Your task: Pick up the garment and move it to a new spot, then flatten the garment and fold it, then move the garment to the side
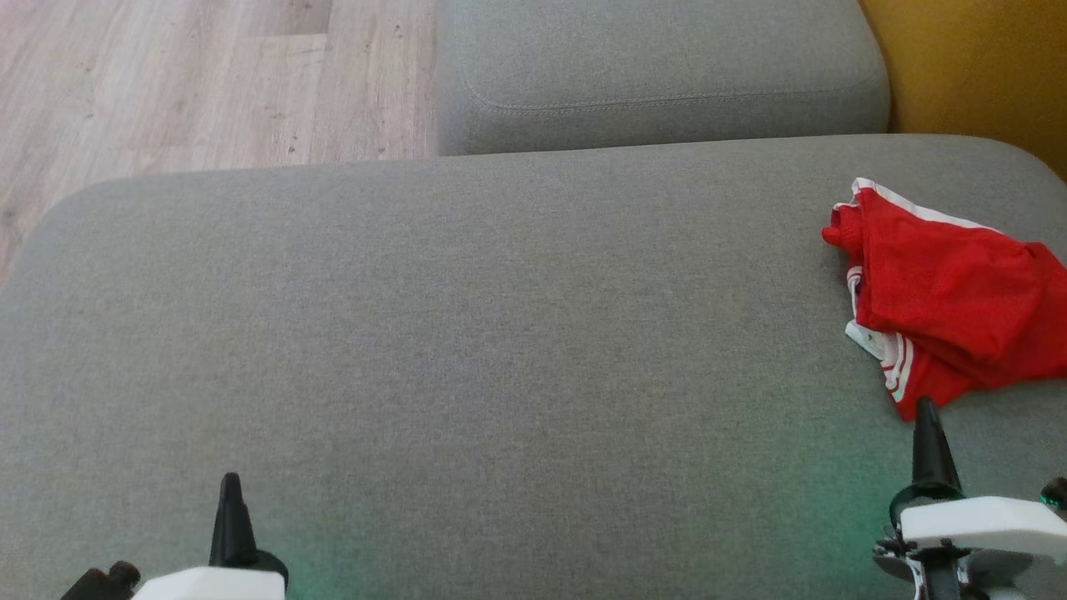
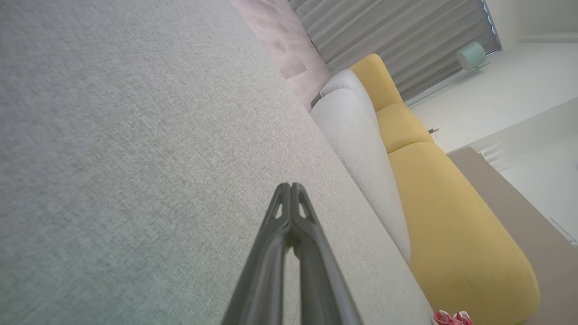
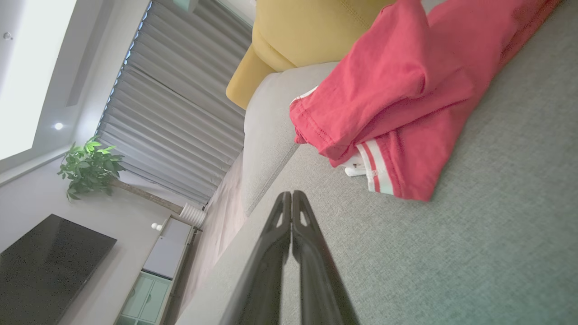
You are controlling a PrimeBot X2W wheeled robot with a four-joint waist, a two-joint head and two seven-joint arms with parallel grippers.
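Note:
A red garment (image 1: 950, 292) with white stripes lies crumpled at the right edge of the grey cushion (image 1: 500, 333); the right wrist view has the garment (image 3: 406, 90) just ahead and to the right of my fingers. My right gripper (image 1: 925, 408) is shut and empty, its tip just short of the garment's near corner. At the lower left my left gripper (image 1: 230, 481) is shut too, hovering over bare cushion. In its own view the left gripper (image 2: 290, 186) points along the cushion, and a bit of the garment (image 2: 451, 318) shows at the bottom edge.
A second grey cushion (image 1: 658, 75) lies beyond the first. Yellow upholstery (image 1: 975, 67) rises at the back right. Wooden floor (image 1: 192, 83) is at the back left. The right wrist view takes in curtains (image 3: 171, 113), a plant (image 3: 90, 164) and a dark TV screen (image 3: 49, 266).

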